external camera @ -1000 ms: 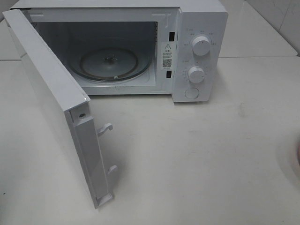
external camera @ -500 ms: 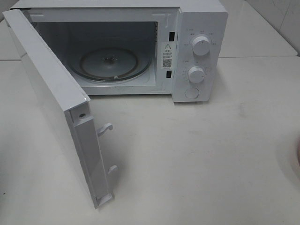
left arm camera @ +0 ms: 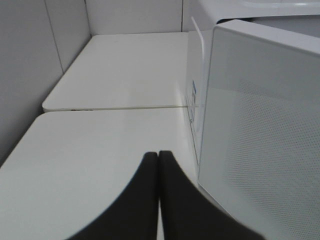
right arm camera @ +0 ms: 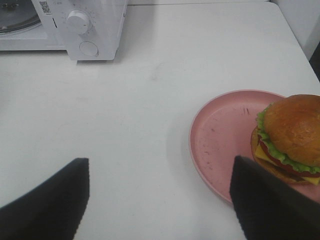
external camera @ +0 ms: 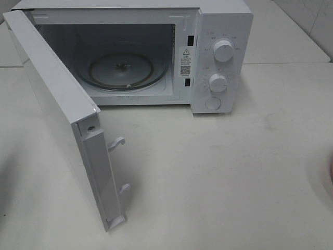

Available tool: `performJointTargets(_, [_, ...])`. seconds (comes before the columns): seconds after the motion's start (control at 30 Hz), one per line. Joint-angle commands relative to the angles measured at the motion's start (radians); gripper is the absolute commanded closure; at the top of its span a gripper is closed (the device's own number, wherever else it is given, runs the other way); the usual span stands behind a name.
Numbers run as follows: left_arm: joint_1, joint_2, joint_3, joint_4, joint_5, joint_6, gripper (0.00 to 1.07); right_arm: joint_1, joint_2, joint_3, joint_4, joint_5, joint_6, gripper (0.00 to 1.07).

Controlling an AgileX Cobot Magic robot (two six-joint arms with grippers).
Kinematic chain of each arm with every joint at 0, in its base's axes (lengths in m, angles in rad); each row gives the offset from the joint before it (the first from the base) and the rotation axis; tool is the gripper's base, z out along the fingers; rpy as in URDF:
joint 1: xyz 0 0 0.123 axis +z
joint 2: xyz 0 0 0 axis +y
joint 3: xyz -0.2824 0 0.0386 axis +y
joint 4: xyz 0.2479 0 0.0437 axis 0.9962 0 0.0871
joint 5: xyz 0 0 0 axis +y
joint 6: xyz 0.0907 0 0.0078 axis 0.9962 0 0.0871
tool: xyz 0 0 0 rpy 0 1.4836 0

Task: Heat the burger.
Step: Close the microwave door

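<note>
So the microwave [external camera: 130, 52] door [external camera: 62, 130] is swung all the way out toward the front left of the tabletop [external camera: 218, 172], same as it was a second ago, and the glass turntable [external camera: 122, 70] inside is bare. Nothing in the overhead view has really moved in that second; the only change is that the left gripper [left arm camera: 158, 156] has just finished pinching shut, fingers pressed flat together with nothing between them, hanging just beside the outer face of the open door. My read is it's about to push the door closed. The burger [right arm camera: 290, 140] sits on the pink plate [right arm camera: 220, 135] near the right edge of the tabletop, well apart from the microwave. The right gripper [right arm camera: 160, 200] hovers by the plate, fingers spread wide and holding nothing, but closing the microwave door looks like the next job.
</note>
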Motion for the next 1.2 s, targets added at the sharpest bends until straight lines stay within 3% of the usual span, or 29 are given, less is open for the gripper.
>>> performJointTargets(0.03, [0.000,0.117,0.000,0.102,-0.144,-0.097,1.07,-0.009,-0.027,0.002,0.002,-0.002,-0.014,0.31])
performJointTargets(0.1, [0.000,0.144,0.000,0.129,-0.178,-0.115,1.07,-0.009,-0.027,0.002,0.002,-0.002,-0.014,0.31])
performJointTargets(0.27, [0.000,0.292,-0.003,0.312,-0.378,-0.159,1.07,-0.009,-0.027,0.002,0.002,-0.002,-0.014,0.31])
performJointTargets(0.37, [-0.008,0.337,-0.010,0.322,-0.423,-0.159,1.07,-0.009,-0.027,0.002,0.002,-0.002,-0.014,0.31])
performJointTargets(0.57, [-0.127,0.449,-0.067,0.286,-0.438,-0.151,1.07,-0.009,-0.027,0.002,0.002,-0.002,-0.014,0.31])
performJointTargets(0.73, [-0.248,0.548,-0.121,0.171,-0.439,-0.131,1.07,-0.009,-0.027,0.002,0.002,-0.002,-0.014,0.31])
performJointTargets(0.93, [-0.299,0.598,-0.161,0.106,-0.438,-0.125,1.07,-0.009,-0.027,0.002,0.002,-0.002,-0.014,0.31])
performJointTargets(1.2, [-0.447,0.699,-0.286,-0.102,-0.427,-0.053,1.07,-0.009,-0.027,0.002,0.002,-0.002,-0.014,0.31])
